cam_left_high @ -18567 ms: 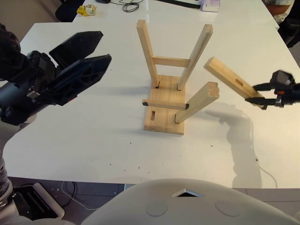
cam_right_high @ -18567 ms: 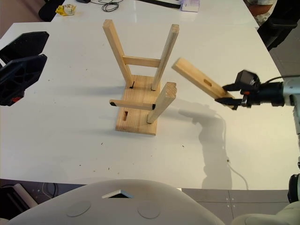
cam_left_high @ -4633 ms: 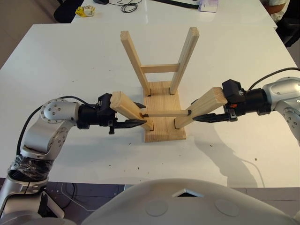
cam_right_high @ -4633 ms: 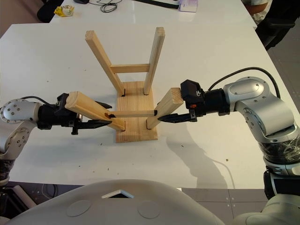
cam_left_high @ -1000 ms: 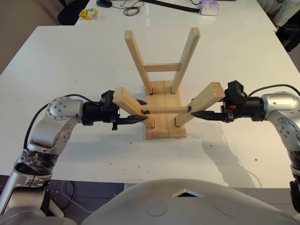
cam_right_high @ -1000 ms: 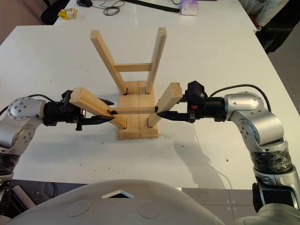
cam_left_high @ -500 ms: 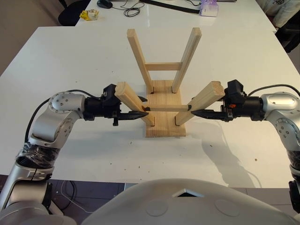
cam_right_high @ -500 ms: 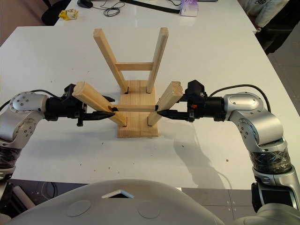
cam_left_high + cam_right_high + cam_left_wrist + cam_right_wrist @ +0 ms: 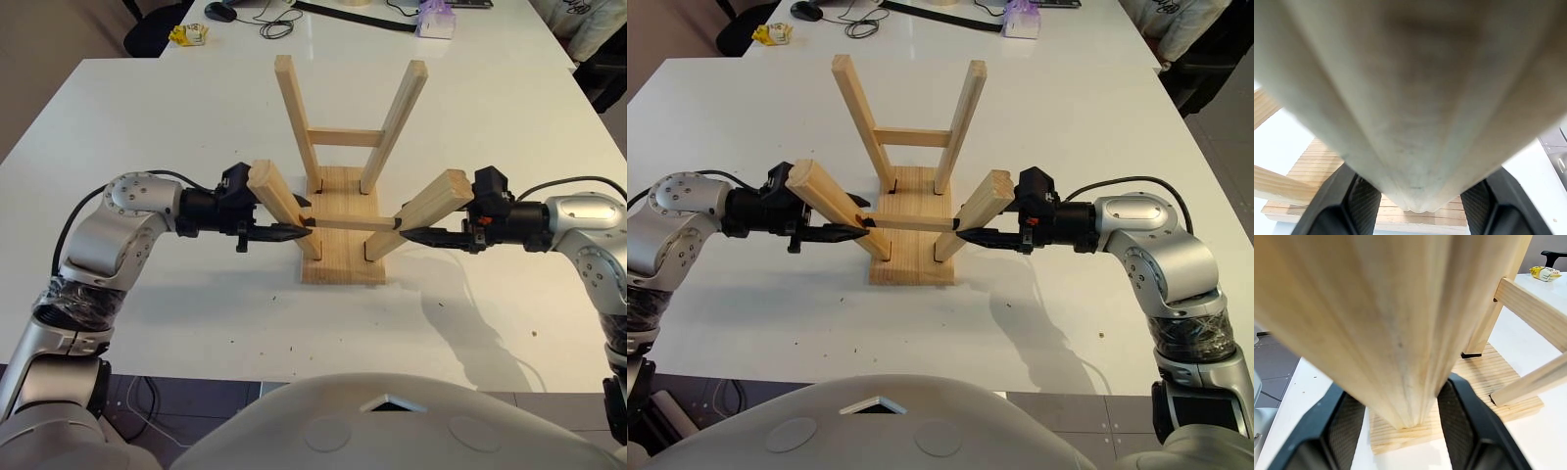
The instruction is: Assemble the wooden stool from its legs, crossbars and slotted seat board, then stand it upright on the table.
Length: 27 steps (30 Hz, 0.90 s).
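The slotted seat board [image 9: 341,269] lies flat on the white table [image 9: 147,127]. Two far legs [image 9: 299,122] [image 9: 392,122] stand in it, joined by a crossbar [image 9: 345,137]. A near crossbar [image 9: 353,224] links two tilted near legs. My left gripper [image 9: 292,233] is shut on the near-left leg [image 9: 277,204]; the left wrist view has this leg [image 9: 1410,98] between dark fingers [image 9: 1364,200]. My right gripper [image 9: 411,235] is shut on the near-right leg [image 9: 429,208], which the right wrist view shows [image 9: 1386,308] between its fingers [image 9: 1459,426] above the board [image 9: 1493,377].
A second table behind carries cables [image 9: 276,18], a yellow item [image 9: 188,34] and a purple item [image 9: 434,18]. A dark chair [image 9: 609,83] stands past the table's right edge. Bare tabletop surrounds the stool on all sides.
My left gripper has moved down and closed on the near-left leg. The right gripper has moved leftward to its leg, which has barely moved.
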### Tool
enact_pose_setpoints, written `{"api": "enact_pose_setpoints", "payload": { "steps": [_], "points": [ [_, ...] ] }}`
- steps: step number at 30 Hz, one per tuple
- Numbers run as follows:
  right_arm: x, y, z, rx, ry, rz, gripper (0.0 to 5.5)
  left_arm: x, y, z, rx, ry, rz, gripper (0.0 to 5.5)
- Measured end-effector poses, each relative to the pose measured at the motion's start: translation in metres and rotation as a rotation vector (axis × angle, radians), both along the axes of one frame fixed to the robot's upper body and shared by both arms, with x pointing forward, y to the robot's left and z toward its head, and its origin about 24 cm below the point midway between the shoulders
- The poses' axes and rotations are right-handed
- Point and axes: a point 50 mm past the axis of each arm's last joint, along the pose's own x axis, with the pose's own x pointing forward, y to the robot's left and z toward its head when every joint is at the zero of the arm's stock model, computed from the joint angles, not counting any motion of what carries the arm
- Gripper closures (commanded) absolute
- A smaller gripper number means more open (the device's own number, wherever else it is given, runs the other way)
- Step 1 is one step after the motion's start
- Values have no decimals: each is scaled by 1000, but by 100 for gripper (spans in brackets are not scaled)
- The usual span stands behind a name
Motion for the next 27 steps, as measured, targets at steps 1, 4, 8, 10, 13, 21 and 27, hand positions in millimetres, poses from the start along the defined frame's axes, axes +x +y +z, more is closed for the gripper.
{"api": "enact_pose_setpoints", "payload": {
  "steps": [1,4,8,10,13,21,27],
  "points": [
    [0,0,0,-1,-1,-1,336,1,0,0,1,1,-1,344],
    [0,1,-1,-3,-4,-3,336,1,0,-1,3,7,0,344],
    [0,1,-1,-5,-4,-3,336,-2,0,-5,1,16,12,344],
    [0,0,0,-9,-5,-2,336,-4,0,-5,-3,15,14,344],
    [2,0,1,-22,-2,9,336,-6,0,-7,-9,12,20,344],
    [6,-1,5,-49,2,36,336,-12,-2,-13,-37,19,59,344],
    [6,-1,5,-47,1,38,336,-11,-1,-11,-48,33,65,343]
  ]
}}
